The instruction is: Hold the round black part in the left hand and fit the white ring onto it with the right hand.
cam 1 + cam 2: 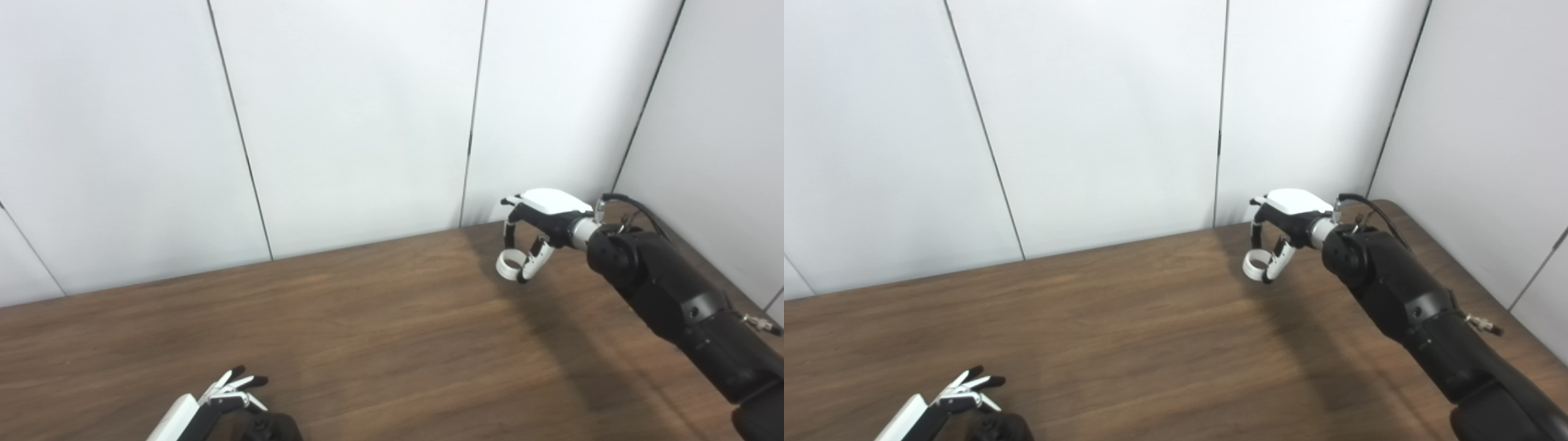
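Observation:
My right hand (542, 223) is low over the far right part of the table and pinches the white ring (509, 264) between its fingertips. The ring hangs below the hand, its hole facing up, and also shows in the right eye view (1255, 265). My left hand (229, 392) is low at the bottom left with its fingers stretched out and apart. The round black part (274, 427) is just right of that hand, half cut off by the picture's bottom edge. I cannot tell whether the thumb touches it.
The brown wooden table (380, 318) runs up to white wall panels (355, 122) at the back and on the right. The right forearm (674, 300) crosses the table's right side, with a cable at the wrist.

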Controlling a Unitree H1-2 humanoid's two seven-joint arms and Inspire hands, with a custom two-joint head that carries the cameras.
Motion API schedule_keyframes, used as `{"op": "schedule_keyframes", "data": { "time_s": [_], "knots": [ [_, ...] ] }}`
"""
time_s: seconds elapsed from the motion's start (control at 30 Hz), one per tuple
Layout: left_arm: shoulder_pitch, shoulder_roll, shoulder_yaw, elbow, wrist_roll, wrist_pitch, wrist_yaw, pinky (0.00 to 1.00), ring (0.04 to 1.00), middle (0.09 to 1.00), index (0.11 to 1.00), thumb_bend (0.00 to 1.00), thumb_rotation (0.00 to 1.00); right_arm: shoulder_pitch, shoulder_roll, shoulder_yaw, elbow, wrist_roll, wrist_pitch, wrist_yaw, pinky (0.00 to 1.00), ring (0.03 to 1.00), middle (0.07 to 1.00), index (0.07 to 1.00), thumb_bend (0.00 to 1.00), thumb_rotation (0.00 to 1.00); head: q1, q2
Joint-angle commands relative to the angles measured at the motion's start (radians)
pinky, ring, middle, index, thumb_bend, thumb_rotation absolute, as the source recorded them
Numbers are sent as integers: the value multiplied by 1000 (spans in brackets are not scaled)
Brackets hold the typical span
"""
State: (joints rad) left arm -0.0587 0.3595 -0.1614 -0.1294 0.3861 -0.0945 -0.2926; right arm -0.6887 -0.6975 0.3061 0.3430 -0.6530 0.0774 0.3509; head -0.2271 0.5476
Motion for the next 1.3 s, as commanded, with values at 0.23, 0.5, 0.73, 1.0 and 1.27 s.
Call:
{"op": "schedule_keyframes", "data": {
  "time_s": [0.23,0.5,0.73,1.0,1.27],
  "knots": [
    [-58,-29,-1,27,17,-15,39,1000,1000,908,481,512,37,-19,-19,-51,-218,53,-40,32,992,1000,984,478,524,126,88,41],
    [-78,-62,-14,67,42,0,62,1000,1000,911,481,513,37,28,40,-79,-404,133,-37,83,1000,1000,976,476,522,126,157,55],
    [-107,-93,-38,95,77,16,76,1000,1000,911,481,514,39,25,107,-60,-447,174,-93,109,1000,1000,977,475,521,128,241,89],
    [-126,-118,-58,117,92,9,102,1000,1000,917,480,515,41,21,179,-35,-476,203,-99,154,1000,1000,986,476,521,127,312,126],
    [-129,-129,-71,100,101,29,107,1000,1000,922,479,517,41,16,239,-3,-485,212,-131,173,998,1000,984,476,521,127,333,145]
  ]
}}
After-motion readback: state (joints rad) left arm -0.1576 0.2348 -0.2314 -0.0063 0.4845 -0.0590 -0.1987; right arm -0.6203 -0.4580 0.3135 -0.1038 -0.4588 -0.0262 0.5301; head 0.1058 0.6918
